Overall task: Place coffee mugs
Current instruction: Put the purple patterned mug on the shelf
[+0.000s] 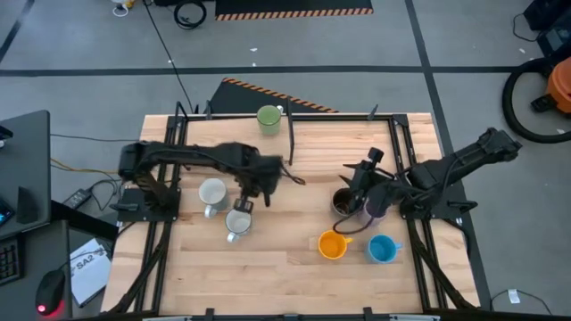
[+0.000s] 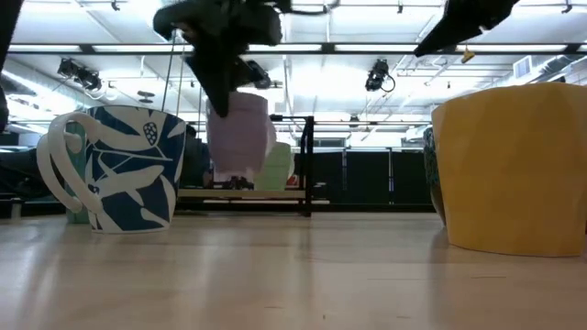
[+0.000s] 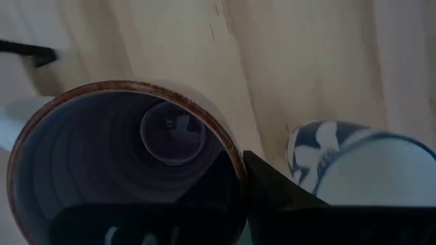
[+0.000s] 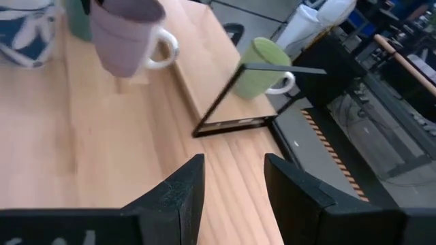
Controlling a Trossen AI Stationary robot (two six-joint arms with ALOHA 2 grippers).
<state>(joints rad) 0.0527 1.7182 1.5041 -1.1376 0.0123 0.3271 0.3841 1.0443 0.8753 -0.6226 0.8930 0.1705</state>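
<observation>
My left gripper (image 1: 254,185) is shut on a lilac mug (image 2: 240,128) with a brown rim, held above the table's middle left. Below and beside it a blue-and-white patterned mug (image 1: 238,221) and a white mug (image 1: 212,194) stand on their bases. A green mug (image 1: 268,118) stands at the far edge. A dark brown mug (image 1: 343,203), another lilac mug (image 1: 376,209), an orange mug (image 1: 332,244) and a blue mug (image 1: 382,250) stand at the right. My right gripper (image 4: 231,184) hovers open above the dark brown mug, with nothing between its fingers. My left gripper has the lilac mug by its wall at the rim (image 3: 235,173), one finger inside the mug and one finger (image 3: 279,197) outside. The fingers come from above, pointing steeply down. The mug (image 4: 126,30) hangs below them, mouth up and slightly tilted, lifted clear of the table.
A black frame runs round the tabletop, with a thin upright post (image 1: 291,138) near the green mug. Bare wood (image 1: 268,267) lies along the near edge. A dark desk (image 1: 27,169) stands left of the table.
</observation>
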